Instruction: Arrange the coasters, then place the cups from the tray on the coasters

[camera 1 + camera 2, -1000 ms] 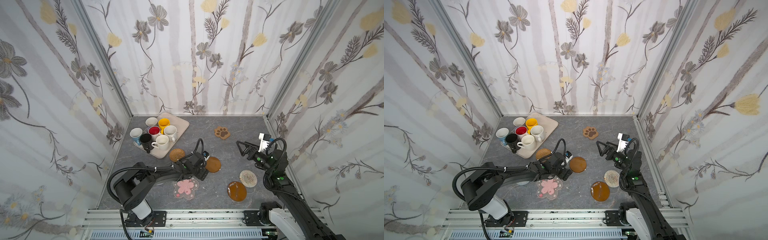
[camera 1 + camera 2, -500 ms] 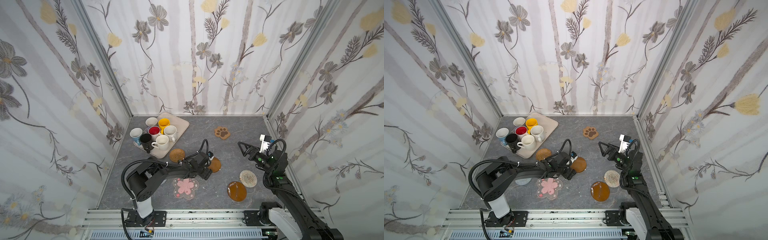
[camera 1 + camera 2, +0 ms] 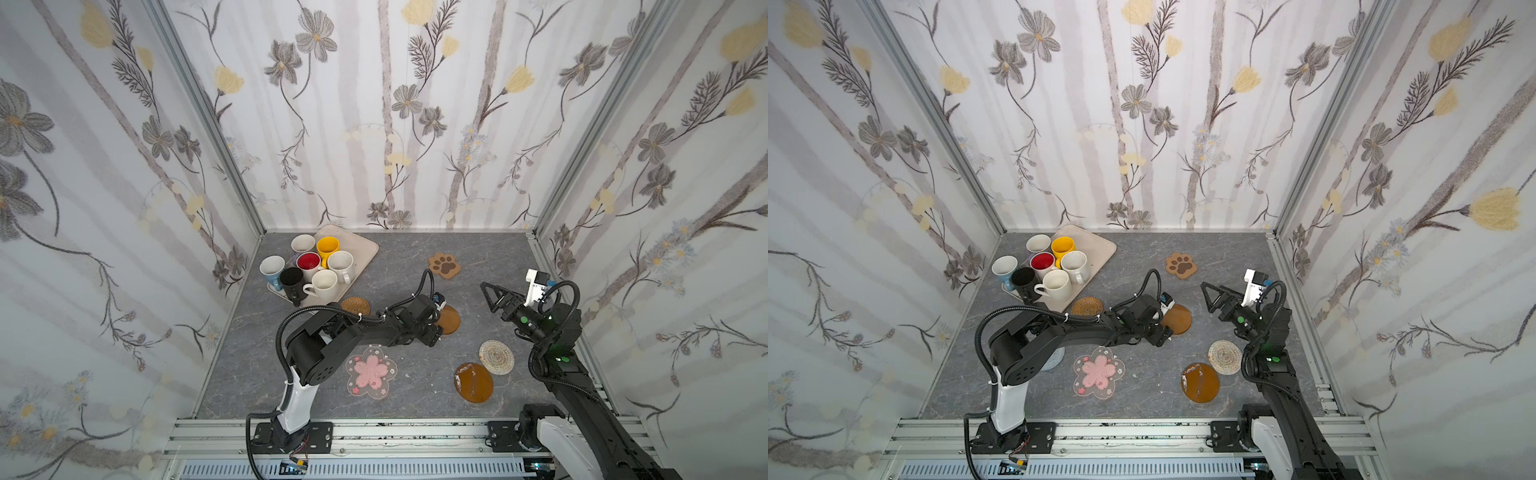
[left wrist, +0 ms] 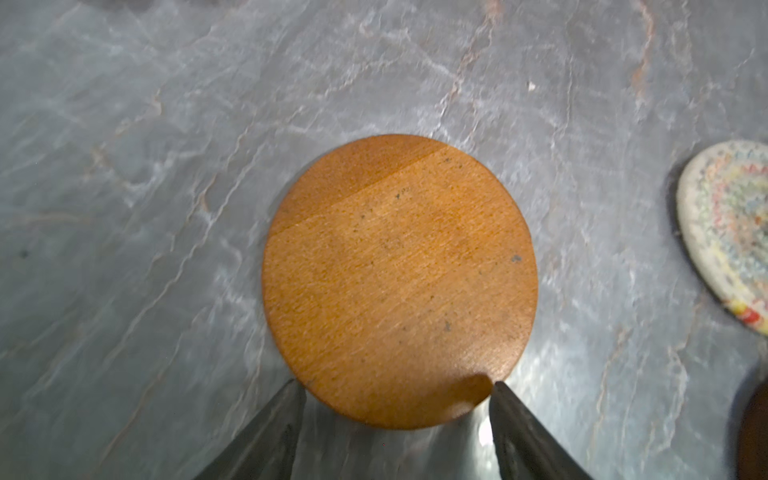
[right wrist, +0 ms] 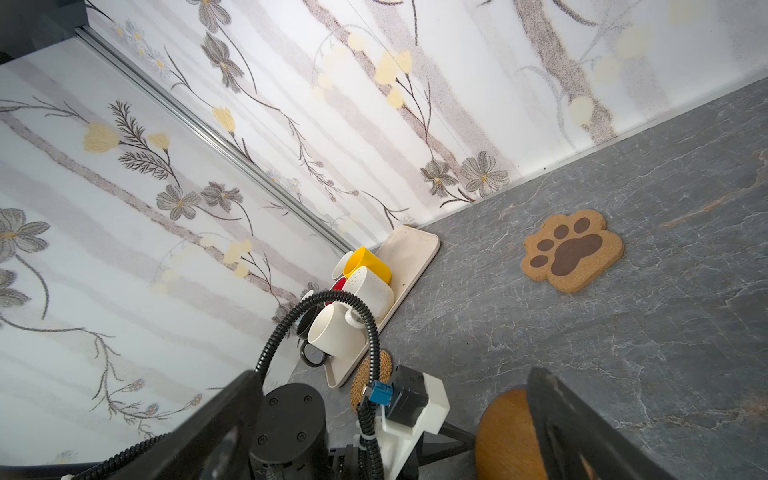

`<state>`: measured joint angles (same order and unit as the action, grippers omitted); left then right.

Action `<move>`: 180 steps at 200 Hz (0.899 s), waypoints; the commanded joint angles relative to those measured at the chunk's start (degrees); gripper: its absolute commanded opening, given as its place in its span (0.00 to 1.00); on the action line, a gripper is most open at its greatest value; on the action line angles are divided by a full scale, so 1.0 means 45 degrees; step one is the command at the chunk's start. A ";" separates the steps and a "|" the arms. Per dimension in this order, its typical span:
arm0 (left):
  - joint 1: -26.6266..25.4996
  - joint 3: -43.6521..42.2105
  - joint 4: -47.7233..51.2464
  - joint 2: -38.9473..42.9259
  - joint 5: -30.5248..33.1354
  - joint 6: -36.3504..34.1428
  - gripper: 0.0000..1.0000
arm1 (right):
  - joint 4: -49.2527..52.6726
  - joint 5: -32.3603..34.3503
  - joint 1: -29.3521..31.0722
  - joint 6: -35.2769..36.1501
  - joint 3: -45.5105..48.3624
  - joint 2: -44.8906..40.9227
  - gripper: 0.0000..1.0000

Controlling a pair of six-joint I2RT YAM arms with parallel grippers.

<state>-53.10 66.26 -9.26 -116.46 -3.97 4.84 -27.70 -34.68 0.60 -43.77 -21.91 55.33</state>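
Left fingers point(image 4: 266, 436) are spread, one tip each side of the near rim of the brown wooden round coaster point(image 4: 399, 282), both tips right at its edge; can't tell if they're biting or only touching. Right fingers point(image 5: 573, 432) are spread wide and empty, hanging above the counter point(image 3: 415, 257) on the right, pointing toward the middle. The relation you care about: that coaster lies flat dead ahead of the left tips, nearly the whole disc beyond them, so the fingers span only a short chord by the rim, not the full width. It's round, so no long axis to line up on; approach angle doesn't matter, depth does. My read: squeeze on that chord and the disc may squirt forward, so you'd want the tips further along its sides first. The left arm point(image 3: 357, 332) is the nearer one, it's on the coaster; the right is close but apart. In both top views the coaster sits mid-counter, between the rattan round point(image 3: 355, 305) by the tray point(image 3: 359, 243) corner and the beige woven coaster point(image 3: 496, 356). The second wooden round point(image 3: 473, 382) touches or overlaps the beige one, can't tell which. The paw coaster point(image 3: 444, 265) is further back, the pink blossom point(image 3: 371, 372) near the front, the grey-blue one point(image 3: 1057, 358) mostly hidden under the left arm. The cups point(image 3: 328, 246) sit bunched on the tray, none on a coaster: arranging stage, I'd say
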 commanded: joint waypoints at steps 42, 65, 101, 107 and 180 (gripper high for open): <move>-0.0124 0.2848 0.0827 -0.2046 -0.0315 0.0589 0.70 | 0.0670 0.0522 -0.0377 -0.0575 0.0260 -0.0348 1.00; -0.0134 0.4047 0.0827 -0.2905 -0.0445 0.0713 0.70 | 0.1007 0.0442 -0.0557 -0.0910 0.0240 -0.0212 1.00; -0.0153 0.6057 0.0827 -0.4317 -0.0796 0.1013 0.70 | 0.1389 -0.0179 -0.1065 -0.1326 0.0425 0.0009 1.00; -0.0153 0.6390 0.0827 -0.4533 -0.0818 0.1063 0.70 | 0.1474 -0.0201 -0.1123 -0.1361 0.0482 -0.0010 0.99; -0.0158 0.8459 0.0814 -0.4854 -0.0669 0.1172 0.78 | 0.2233 -0.0179 -0.1496 -0.2525 0.0907 0.0536 1.00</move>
<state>-53.82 104.07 -6.33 -140.75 -7.60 9.72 -17.08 -34.26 -5.74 -51.79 -18.65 57.23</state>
